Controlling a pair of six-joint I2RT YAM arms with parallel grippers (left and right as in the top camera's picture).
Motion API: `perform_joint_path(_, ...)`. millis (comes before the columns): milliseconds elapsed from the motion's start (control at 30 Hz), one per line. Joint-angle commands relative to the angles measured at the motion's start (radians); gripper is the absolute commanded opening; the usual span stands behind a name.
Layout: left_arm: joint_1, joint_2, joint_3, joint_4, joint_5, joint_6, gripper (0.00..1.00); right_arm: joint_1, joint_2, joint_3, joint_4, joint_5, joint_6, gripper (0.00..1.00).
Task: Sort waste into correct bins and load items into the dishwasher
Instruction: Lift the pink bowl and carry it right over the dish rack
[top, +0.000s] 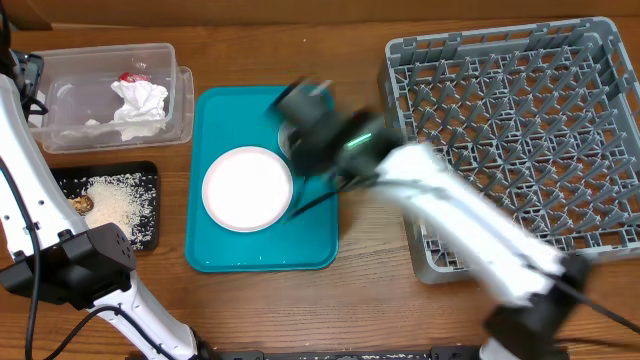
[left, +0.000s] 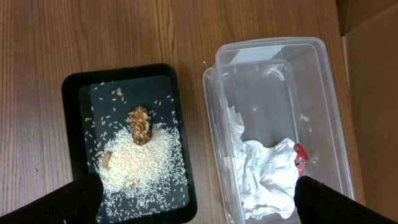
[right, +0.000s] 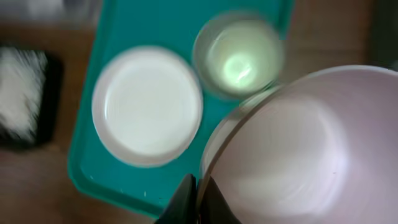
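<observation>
Teal tray (right: 124, 25) sits under white dish (right: 292, 143) pinched by right gripper (right: 198, 194).

Teal rectangular tray (top: 312, 250) lying flat on a brown wooden table (top: 280, 40)

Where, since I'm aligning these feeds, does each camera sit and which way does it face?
Overhead: fixed above the table, facing straight down on teal tray and grey rack; both arms show.
Left wrist: on the left arm, facing down on black tray and clear tub; left gripper open, fingertips in the bottom corners.
Right wrist: on the right arm, facing down on the teal tray; right gripper pinches a white dish.
Shared: right wrist and overhead both show the white plate.
</observation>
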Motion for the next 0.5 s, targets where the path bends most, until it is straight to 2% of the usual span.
perform_joint_path(0,-0.002,0.005,-0.004,-0.002,-0.020,-0.010,1.00,-0.262,-0.136,0.039,0.013,-0.205,-0.106,0.04)
perform_joint_path(267,-0.002,0.005,-0.004,-0.002,-0.020,-0.010,1.00,-0.935,-0.100,0.002,0.132,-0.856,-0.293,0.04)
perform_joint_path(467,-0.002,0.005,-0.004,-0.002,-0.020,-0.010,1.00,-1.172,-0.005,-0.070,0.307,-1.138,-0.284,0.04)
